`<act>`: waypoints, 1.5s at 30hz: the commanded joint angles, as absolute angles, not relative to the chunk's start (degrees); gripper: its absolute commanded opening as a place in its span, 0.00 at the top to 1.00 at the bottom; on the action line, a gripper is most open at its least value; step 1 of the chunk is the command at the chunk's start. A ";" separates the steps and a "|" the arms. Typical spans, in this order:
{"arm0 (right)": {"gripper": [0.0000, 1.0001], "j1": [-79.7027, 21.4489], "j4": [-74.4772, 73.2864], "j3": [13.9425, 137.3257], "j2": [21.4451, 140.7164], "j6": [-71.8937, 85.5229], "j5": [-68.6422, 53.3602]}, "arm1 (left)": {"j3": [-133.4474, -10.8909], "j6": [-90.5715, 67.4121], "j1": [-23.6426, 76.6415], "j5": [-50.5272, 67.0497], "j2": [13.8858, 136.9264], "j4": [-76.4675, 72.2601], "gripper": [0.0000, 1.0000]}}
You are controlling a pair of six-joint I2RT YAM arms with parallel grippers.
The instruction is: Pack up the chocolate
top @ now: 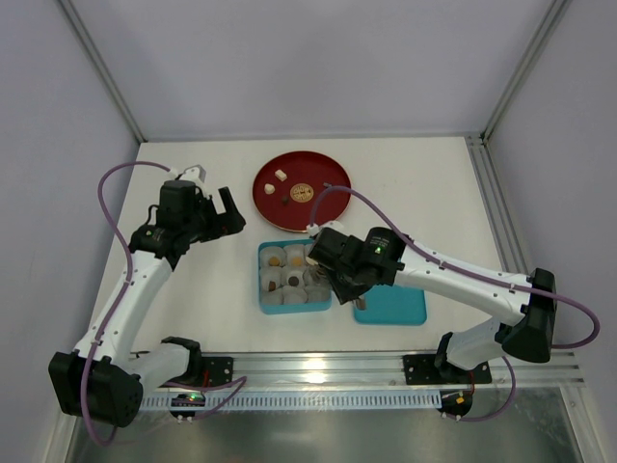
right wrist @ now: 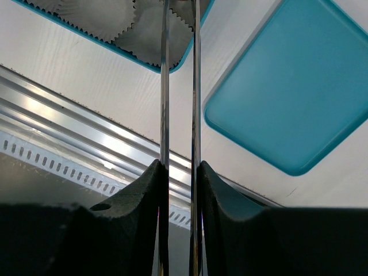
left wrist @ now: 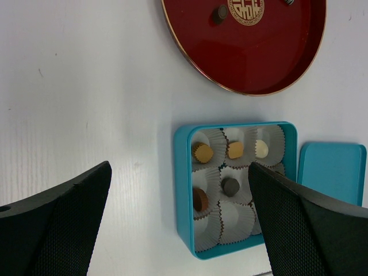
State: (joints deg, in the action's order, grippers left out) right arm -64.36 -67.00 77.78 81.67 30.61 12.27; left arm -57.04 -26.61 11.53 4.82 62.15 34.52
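Right gripper [right wrist: 179,170] is pinched narrow on a pair of tweezers [right wrist: 165,86]. The two thin blades run up and out of frame over the corner of the blue box [left wrist: 183,195], so I can't see the tips or tell whether a piece sits between them. That's my worry: working blind, a tiny piece could squirt out sideways. The tips could also snag a crinkled paper cup [right wrist: 98,14] and drag it out of its cell. The box looks to sit loose on the desk [top: 424,193] with its lid [right wrist: 287,92] just beside it, so I reckon a sideways nudge from the blades would shove either one. In the left wrist view five cups hold chocolates [left wrist: 202,153], tan, cream and dark, and at least two cups look empty. A few more pieces wait on the red plate [top: 323,172] beyond the box. Left gripper [left wrist: 179,169] hangs wide open, holding nothing, off to the left of the plate. It looks clear of the right arm, but if both reach for the plate together, the arms could cross.
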 commanded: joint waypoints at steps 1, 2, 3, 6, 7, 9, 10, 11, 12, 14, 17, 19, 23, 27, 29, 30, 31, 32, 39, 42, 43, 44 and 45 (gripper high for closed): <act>0.67 -64.77 -64.51 77.70 80.86 31.82 12.57 | -56.95 -26.72 11.25 5.71 61.61 32.87 0.00; 0.67 -64.69 -64.51 77.61 81.03 31.73 12.57 | -56.87 -26.72 11.25 5.71 61.52 32.87 0.00; 0.67 -64.69 -64.51 77.69 81.12 31.73 12.48 | -56.87 -26.72 11.25 5.71 61.61 32.87 0.00; 0.67 -64.69 -64.51 77.52 81.12 31.82 12.57 | -56.78 -26.72 11.25 5.80 61.35 32.78 0.00; 0.67 -64.69 -64.51 77.52 81.21 31.82 12.66 | -56.86 -26.72 11.25 5.80 61.43 32.87 0.00; 0.67 -64.69 -64.51 77.26 81.30 31.90 12.74 | -56.86 -26.72 11.25 5.71 61.43 32.87 0.00; 0.66 -64.69 -64.51 77.26 81.30 31.90 12.66 | -56.78 -26.81 11.25 5.80 61.35 32.87 0.00; 0.66 -64.69 -64.51 77.17 81.39 31.90 12.74 | -56.78 -26.81 11.25 5.71 61.35 32.87 0.00; 0.66 -64.69 -64.51 77.08 81.30 31.99 12.66 | -56.86 -26.81 11.16 5.71 61.35 32.87 0.00; 0.66 -64.77 -64.25 76.82 81.39 31.99 12.66 | -56.86 -26.81 11.25 5.71 61.26 32.87 0.00; 0.63 -64.69 -64.16 76.73 81.74 31.91 12.66 | -56.78 -26.72 11.16 5.71 61.26 32.87 0.00; 0.63 -64.69 -63.99 76.73 81.91 31.90 12.66 | -56.78 -26.72 11.16 5.71 61.26 32.87 0.00; 0.63 -64.69 -63.98 76.64 82.26 31.82 12.83 | -56.78 -26.81 11.25 5.71 61.26 32.87 0.00; 0.63 -64.69 -63.98 76.73 82.35 31.73 12.92 | -56.69 -26.72 11.25 5.63 61.26 32.87 0.00; 0.63 -64.69 -64.25 77.16 82.27 31.82 13.01 | -56.69 -26.81 11.25 5.71 61.17 32.87 0.00; 0.63 -64.69 -64.51 77.43 82.09 31.73 13.09 | -56.78 -26.81 11.25 5.71 61.26 32.87 0.00; 0.63 -64.69 -64.77 77.69 82.00 31.73 13.44 | -56.78 -26.72 11.16 5.71 61.26 32.87 0.00; 0.63 -64.69 -65.12 78.39 81.83 31.73 13.62 | -56.69 -26.72 11.25 5.71 61.17 32.87 0.00; 0.60 -64.34 -68.11 82.00 78.58 31.03 15.56 | -56.78 -26.81 11.25 5.71 61.35 32.87 0.00; 0.60 -63.46 -69.08 83.49 77.96 30.32 16.26 | -56.78 -26.81 11.25 5.71 61.26 32.87 0.00; 0.60 -62.94 -69.08 83.58 77.78 29.89 16.35 | -56.69 -26.81 11.25 5.71 61.26 32.78 0.00; 0.60 -60.84 -68.82 83.50 77.61 29.36 15.83 | -56.78 -26.89 11.16 5.89 61.35 32.87 0.00; 0.60 -59.52 -67.95 83.24 77.09 27.79 15.12 | -56.78 -26.89 11.16 5.89 61.35 32.87 0.00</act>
